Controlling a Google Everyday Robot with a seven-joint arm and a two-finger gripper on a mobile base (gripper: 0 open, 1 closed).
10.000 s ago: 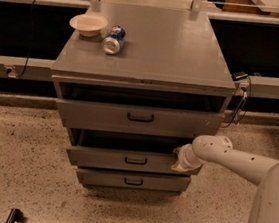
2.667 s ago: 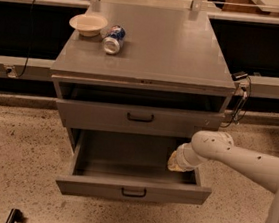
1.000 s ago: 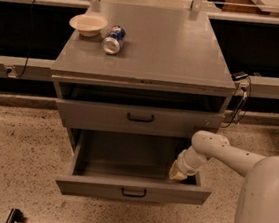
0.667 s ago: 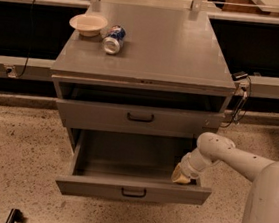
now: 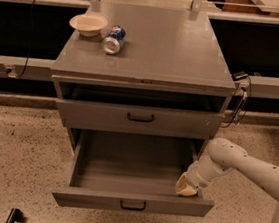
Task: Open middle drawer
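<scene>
The middle drawer [image 5: 94, 198] is grey metal with a small black centre handle [image 5: 133, 205]. It stands pulled far out of the cabinet, and its inside is empty. My gripper [image 5: 187, 188] is at the drawer's right front corner, just inside and behind the front panel. My white arm [image 5: 253, 169] reaches in from the right. The lowest drawer is hidden under the open one.
The taller top drawer [image 5: 139, 117] sits above. On the cabinet top [image 5: 177, 47] are a white bowl [image 5: 88, 24] and a tipped blue can [image 5: 113, 39]. A cable [image 5: 240, 102] hangs at the cabinet's right. A black object [image 5: 14, 216] lies on the floor at lower left.
The middle drawer has gone from nearly shut to pulled far out. My gripper has since shifted forward along the drawer's right side to its front corner.
</scene>
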